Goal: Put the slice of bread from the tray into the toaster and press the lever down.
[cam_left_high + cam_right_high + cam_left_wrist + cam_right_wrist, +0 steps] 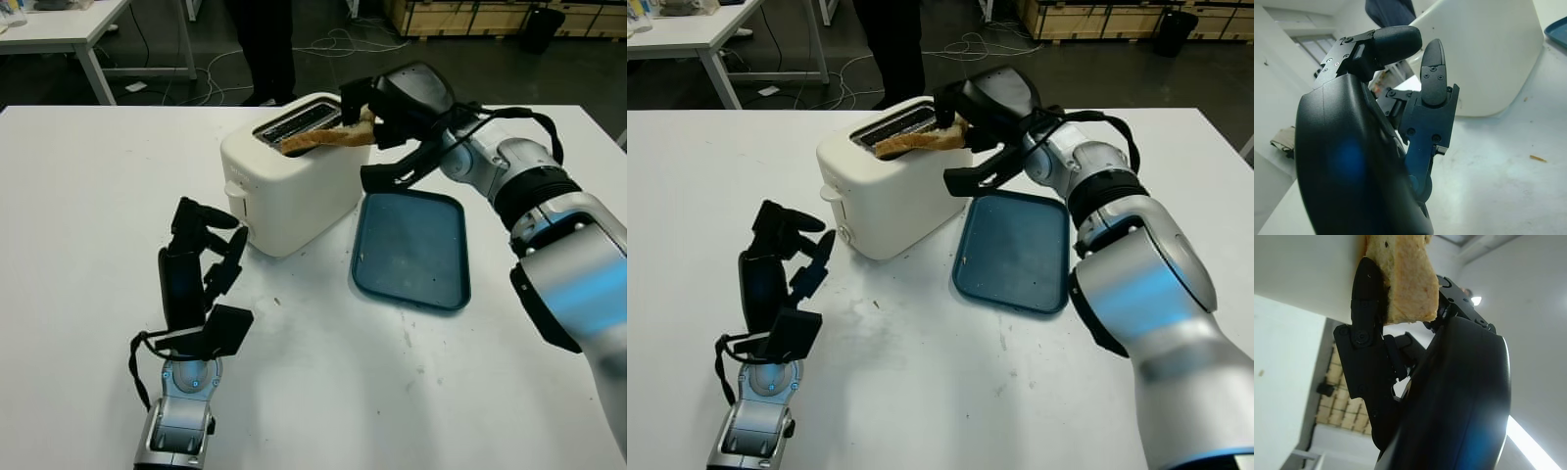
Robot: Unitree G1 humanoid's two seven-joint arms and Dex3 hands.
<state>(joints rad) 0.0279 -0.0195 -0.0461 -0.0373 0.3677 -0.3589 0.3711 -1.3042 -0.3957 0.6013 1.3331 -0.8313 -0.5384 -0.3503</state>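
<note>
One slice of bread (328, 136) is what our right hand (397, 108) has got pinched between its fingers (1367, 303), and it's lying nearly flat across the top of the toaster (292, 181), with the far end above a slot and the near end up in our grip. So it's not dropped in yet, just tilted over the opening. The toaster sits right under and a bit ahead of that hand, and the lever (233, 192) is on the toaster's end face, on the far side from the right hand, up at the top of its track. Below the right hand, beside the toaster, we've got the blue tray (412, 250) on the table (88, 215) with nothing on it. Our left hand (199, 269) is near the lever end of the toaster, not touching it, fingers curled in, holding nothing. Somebody's legs (263, 44) are behind the table.
</note>
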